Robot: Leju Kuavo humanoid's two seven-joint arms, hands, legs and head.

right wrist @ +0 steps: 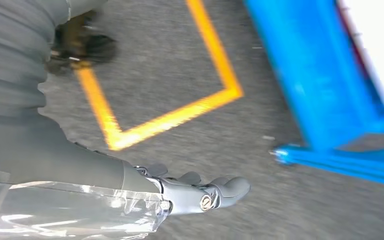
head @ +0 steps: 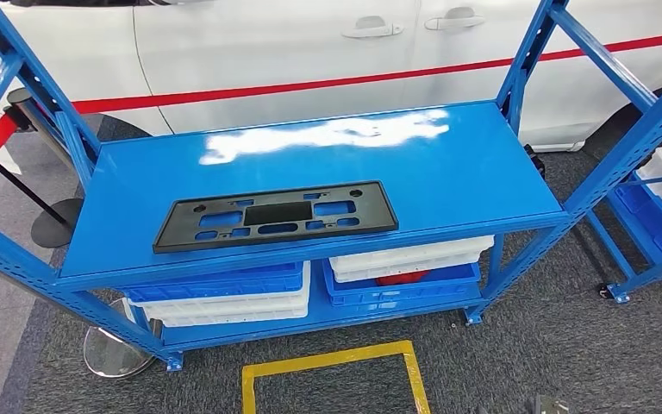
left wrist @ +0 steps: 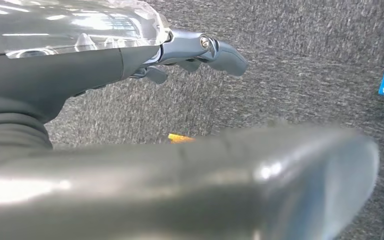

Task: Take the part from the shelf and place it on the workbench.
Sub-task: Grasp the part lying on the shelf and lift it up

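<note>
Part: the black plastic plate-holder panel (head: 276, 216) lies flat on the top deck of the blue shelf (head: 448, 164), toward the front edge, at about 11 o'clock from where I stand in the head view
Left hand: my left hand (left wrist: 200, 52) hangs over grey carpet (left wrist: 300, 60), fingers loosely apart and nothing in them
Right hand: my right hand (right wrist: 205, 192) hangs well above the floor, fingers lightly curved but apart, holding nothing; the yellow floor square (right wrist: 170, 117) and a blue shelf foot (right wrist: 300, 155) lie beyond it
Done so far: I judge nothing of the task proper; I am standing before the shelf with the part untouched
Left to do: reach up, take hold of the panel, lift it off the deck, carry it to the workbench and set it down
Workbench: I cannot place it from here
Below the deck: blue and white bins (head: 224, 293) stacked on the lower shelf, at 12 o'clock, no part of my job
Behind: a white car body (head: 293, 43) behind a red barrier belt, at 12 o'clock beyond the shelf
</note>
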